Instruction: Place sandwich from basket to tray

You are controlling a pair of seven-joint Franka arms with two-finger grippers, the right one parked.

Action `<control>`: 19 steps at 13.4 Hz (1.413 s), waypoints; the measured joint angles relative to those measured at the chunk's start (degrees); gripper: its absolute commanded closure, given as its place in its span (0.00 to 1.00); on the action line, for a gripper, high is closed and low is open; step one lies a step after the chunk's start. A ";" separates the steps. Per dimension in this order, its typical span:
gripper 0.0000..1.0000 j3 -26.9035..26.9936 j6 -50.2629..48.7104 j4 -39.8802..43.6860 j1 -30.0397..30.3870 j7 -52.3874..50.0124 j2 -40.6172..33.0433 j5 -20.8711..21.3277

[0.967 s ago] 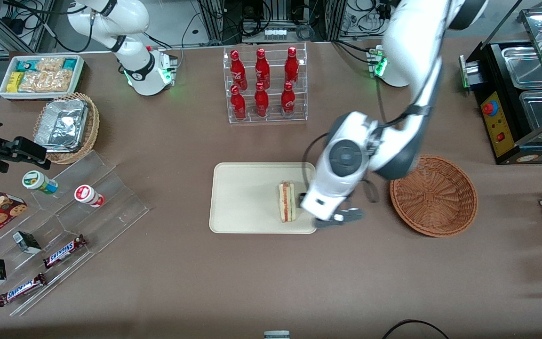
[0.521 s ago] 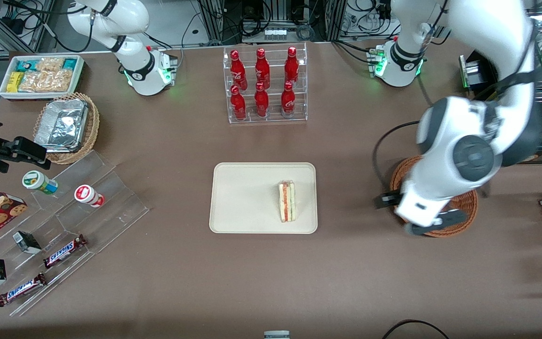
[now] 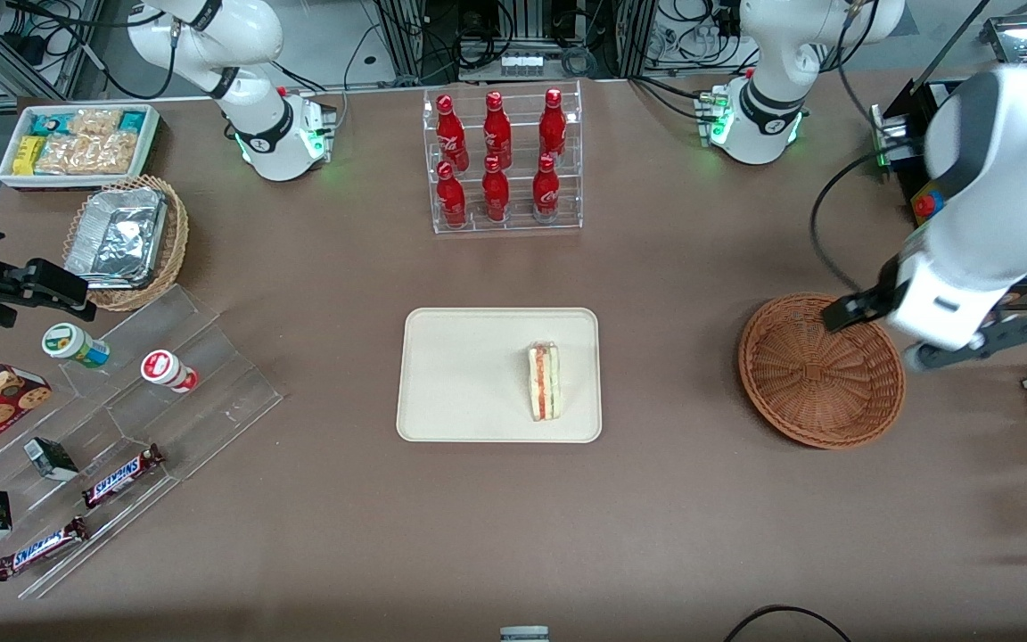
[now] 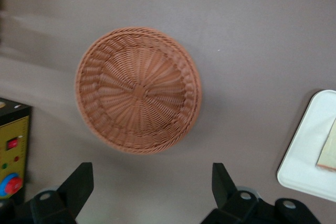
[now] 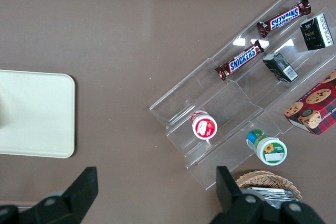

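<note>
The sandwich (image 3: 544,382) stands on its edge on the tray (image 3: 460,374), near the tray's end closest to the basket (image 3: 821,371). It looks put down for good, so the job seems done. The basket has nothing in it. The gripper (image 3: 928,334) hangs high over the basket's edge, at the working arm's end of the table. Its jaws are wide open and hold nothing. The sandwich is well apart from them.

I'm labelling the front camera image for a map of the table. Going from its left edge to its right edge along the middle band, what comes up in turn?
Foil-container basket → clear stepped stand → tray → sandwich on the tray → basket → gripper, jaws open, above the basket's edge toward the working arm's end.
</note>
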 measured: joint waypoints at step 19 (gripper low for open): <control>0.00 -1.77 -6.74 -0.30 3.80 24.58 -8.14 -2.66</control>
